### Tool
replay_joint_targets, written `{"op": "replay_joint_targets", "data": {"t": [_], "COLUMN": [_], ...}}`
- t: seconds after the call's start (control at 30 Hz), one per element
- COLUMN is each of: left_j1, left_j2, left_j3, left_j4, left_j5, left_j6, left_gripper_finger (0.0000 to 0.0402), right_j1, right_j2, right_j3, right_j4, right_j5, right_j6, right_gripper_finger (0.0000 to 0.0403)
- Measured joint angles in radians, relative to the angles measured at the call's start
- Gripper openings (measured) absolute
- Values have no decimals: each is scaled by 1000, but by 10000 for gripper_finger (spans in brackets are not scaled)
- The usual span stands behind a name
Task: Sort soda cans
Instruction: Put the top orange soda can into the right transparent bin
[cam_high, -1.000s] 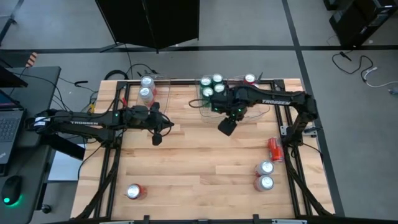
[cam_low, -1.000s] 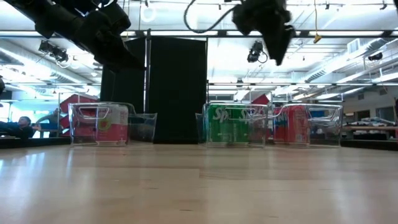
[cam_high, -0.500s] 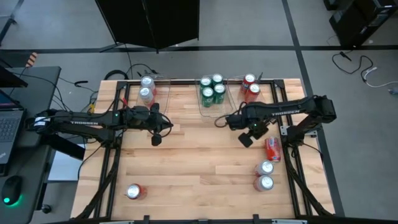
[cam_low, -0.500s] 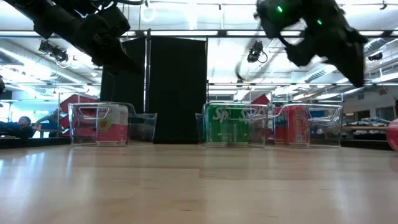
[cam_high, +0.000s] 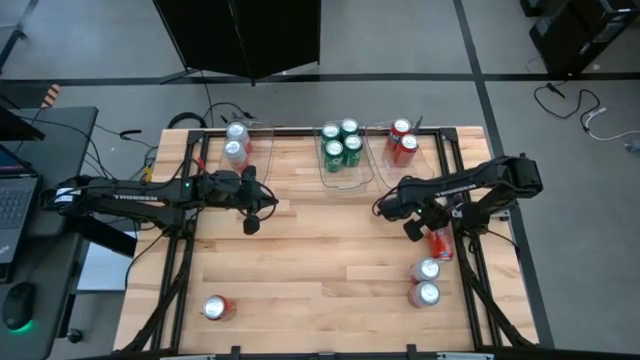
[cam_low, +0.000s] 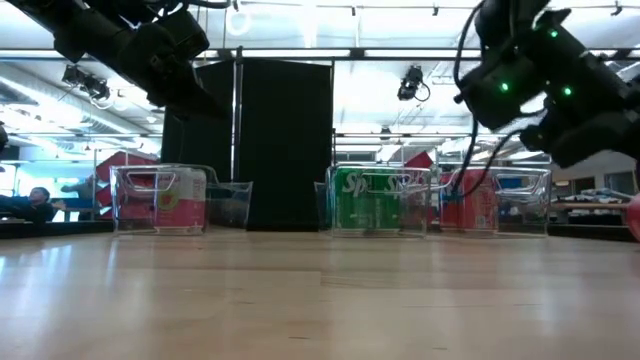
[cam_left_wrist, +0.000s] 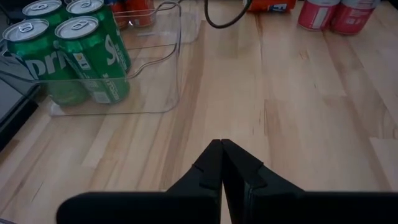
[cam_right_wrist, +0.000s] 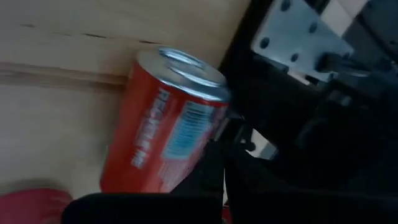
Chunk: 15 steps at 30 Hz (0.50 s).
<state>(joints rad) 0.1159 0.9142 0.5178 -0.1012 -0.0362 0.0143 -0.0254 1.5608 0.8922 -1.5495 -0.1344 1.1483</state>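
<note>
We hover our right gripper (cam_high: 413, 231), jaws clenched and empty, just beside the fallen red can (cam_high: 441, 243), needing to open before grasping.

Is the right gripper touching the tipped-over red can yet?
Cannot tell. In the high view the right gripper sits right beside the tipped red can, but no gap or contact shows; the right wrist view doesn't settle it either.
</note>
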Motion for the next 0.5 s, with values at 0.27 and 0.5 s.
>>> {"op": "replay_joint_targets", "data": {"t": [0.27,0.5], "left_j1": [0,0], "left_j2": [0,0], "left_j3": [0,0], "left_j4": [-31,-45], "left_j5": [0,-1], "left_j6": [-11,-19], "left_gripper_finger": [11,11], "right_j1": [0,1], "right_j2": [1,3], "right_j3": [-86,22], "right_j4": [103,193], "right_j5": [-47,23], "right_j6": [4,-52], "right_gripper_finger": [0,0]}}
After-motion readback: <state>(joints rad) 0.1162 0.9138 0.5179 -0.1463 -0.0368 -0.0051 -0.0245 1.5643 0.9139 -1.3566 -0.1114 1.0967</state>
